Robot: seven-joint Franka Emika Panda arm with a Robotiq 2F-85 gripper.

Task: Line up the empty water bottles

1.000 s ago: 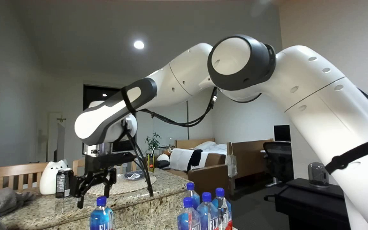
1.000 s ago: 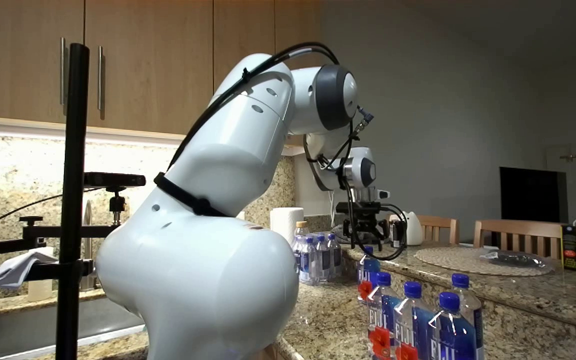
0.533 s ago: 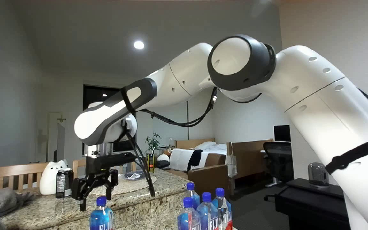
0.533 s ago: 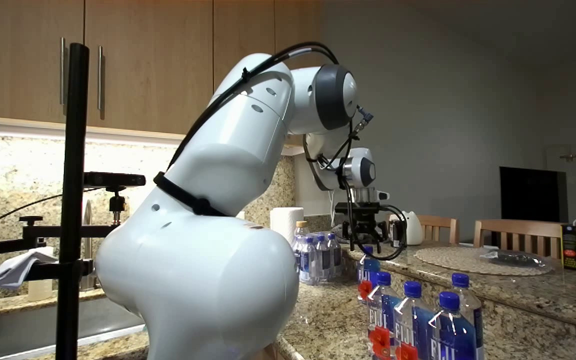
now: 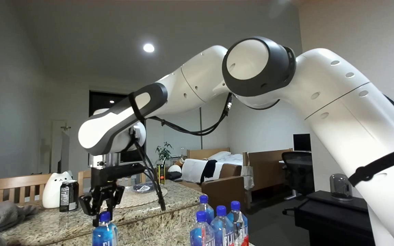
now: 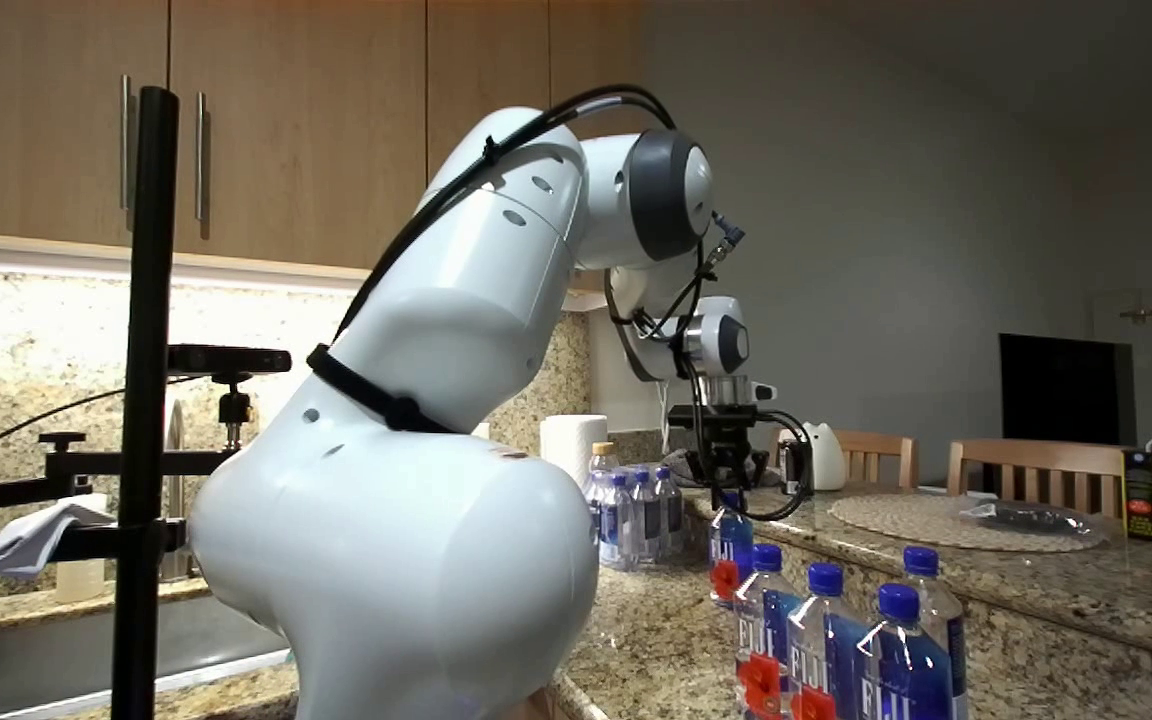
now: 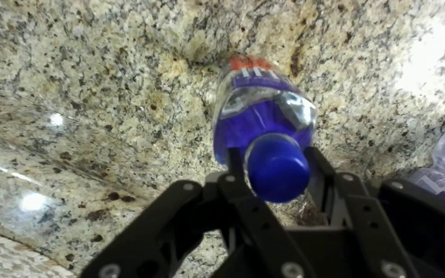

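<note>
Water bottle (image 7: 255, 117): below your gripper (image 7: 275, 156), cap (image 7: 278, 173) between fingers (image 7: 235, 161); clamped or not, unclear to you. Paper towel roll (image 6: 572, 446): far, left of bottle, in exterior view only.

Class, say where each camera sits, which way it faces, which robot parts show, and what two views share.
In an exterior view: beside the arm, facing across the bottles toward a bed; arm and gripper show.
In an exterior view: seemingly behind the arm, facing along its reach past cupboards; arm and gripper show.
Wrist view: at the arm's end, facing down at a bottle and granite counter; only the gripper shows.
Both exterior views share bottles, arm and gripper.
</note>
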